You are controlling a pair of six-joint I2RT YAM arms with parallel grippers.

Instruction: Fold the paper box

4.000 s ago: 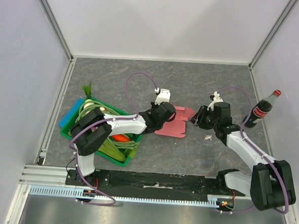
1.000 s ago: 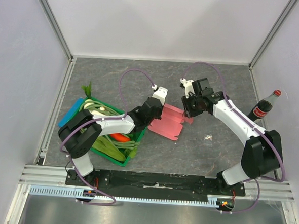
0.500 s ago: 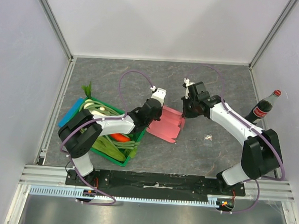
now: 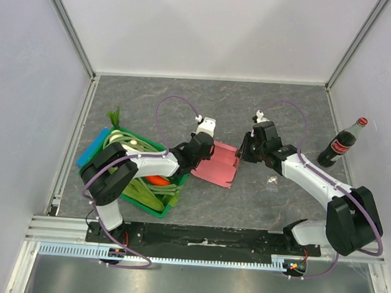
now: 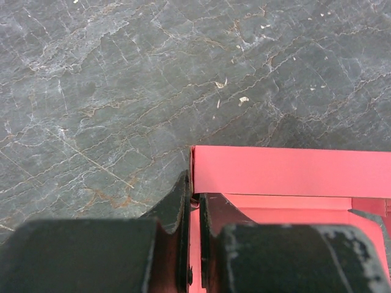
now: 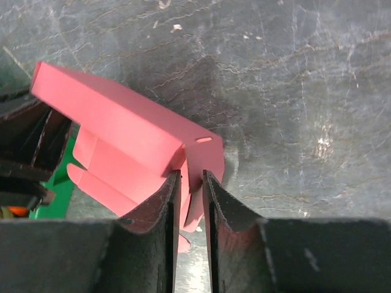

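Observation:
The pink paper box point(image 4: 218, 166) lies partly folded on the grey table between the two arms. One long wall stands up, and its flaps spread toward the near side. My left gripper point(image 4: 206, 150) is shut on the box's left edge; the left wrist view shows the jaws point(image 5: 194, 194) pinching the card point(image 5: 281, 172). My right gripper point(image 4: 242, 153) is at the box's right end. In the right wrist view its jaws point(image 6: 190, 178) stand nearly closed, with a slotted end flap of the box point(image 6: 122, 131) between them.
A green crate point(image 4: 90, 171) of vegetables stands left of the box, with a blue piece point(image 4: 89, 152) along its left side. A cola bottle point(image 4: 342, 143) stands at the right wall. A small white scrap point(image 4: 272, 180) lies near the right arm.
My right gripper has moved a little left at the box's right end and now has the end flap between its jaws. The box has shifted slightly left. The left gripper keeps its hold.

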